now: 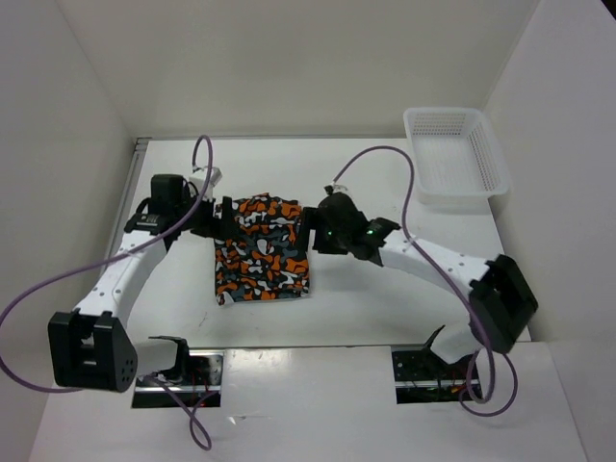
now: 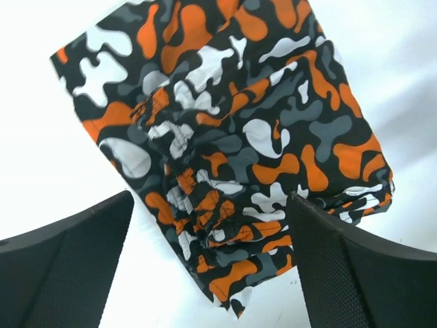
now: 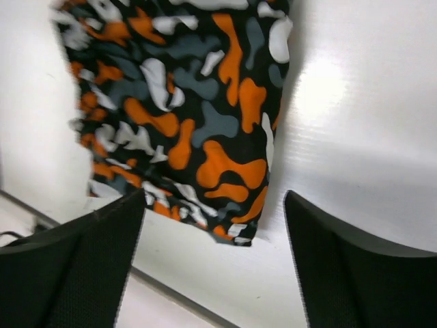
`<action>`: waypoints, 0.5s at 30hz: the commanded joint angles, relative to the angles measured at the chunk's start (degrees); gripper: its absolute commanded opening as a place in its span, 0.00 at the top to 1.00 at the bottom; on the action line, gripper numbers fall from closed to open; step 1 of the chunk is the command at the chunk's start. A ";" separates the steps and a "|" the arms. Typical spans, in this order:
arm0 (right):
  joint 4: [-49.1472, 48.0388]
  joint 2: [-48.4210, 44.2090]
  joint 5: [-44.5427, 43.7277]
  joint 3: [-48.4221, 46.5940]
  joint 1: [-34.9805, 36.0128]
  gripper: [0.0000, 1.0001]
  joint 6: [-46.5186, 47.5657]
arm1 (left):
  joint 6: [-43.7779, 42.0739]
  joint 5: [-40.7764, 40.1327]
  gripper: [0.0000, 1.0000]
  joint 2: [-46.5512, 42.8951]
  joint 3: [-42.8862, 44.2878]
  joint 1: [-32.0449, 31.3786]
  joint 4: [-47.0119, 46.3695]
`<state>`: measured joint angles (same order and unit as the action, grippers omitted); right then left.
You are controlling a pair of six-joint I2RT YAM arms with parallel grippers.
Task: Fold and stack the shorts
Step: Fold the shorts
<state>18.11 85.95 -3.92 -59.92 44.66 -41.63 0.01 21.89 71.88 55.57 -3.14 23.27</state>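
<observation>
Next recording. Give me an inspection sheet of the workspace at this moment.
Surface: white table, no marks seen.
Job's things: shorts lying folded on the table between the two arms, gathered waistband toward the left arm.
Clutter: white mesh basket at the far right corner, nothing seen in it.
Grippers: left gripper open over the shorts' left edge; right gripper open over their right edge; neither holds cloth.
Cables: purple cable loops off the left arm, another off the right; neither touches the shorts.
Surroundings: white walls on three sides.
</observation>
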 commanded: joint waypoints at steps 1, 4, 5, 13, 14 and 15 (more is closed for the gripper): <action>1.30 -9.13 -5.65 0.51 0.16 0.06 0.93 | -0.01 -3.24 0.00 -3.59 -2.13 0.15 -4.46; 4.38 -12.56 -8.73 1.03 0.16 0.00 0.93 | -0.01 -3.78 0.00 -2.45 -3.45 0.15 -3.23; 4.39 -13.26 -9.43 1.64 0.16 0.00 0.93 | -0.01 -4.48 0.00 -1.57 -3.45 0.15 -2.53; 5.62 -18.72 -11.10 2.70 0.16 0.00 -0.47 | -0.01 -8.09 0.00 7.92 -4.07 -0.38 -3.84; 5.62 -20.11 -11.11 2.70 0.16 0.00 -0.47 | -0.01 -8.09 0.00 7.93 -3.11 -2.21 -3.23; 7.01 -20.64 -11.98 2.18 0.16 0.00 -0.47 | -0.01 -8.09 0.00 7.93 -3.10 -3.01 -3.23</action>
<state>23.11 68.62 -12.45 -57.52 44.64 -41.65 0.25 14.63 79.72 52.12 -3.95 21.08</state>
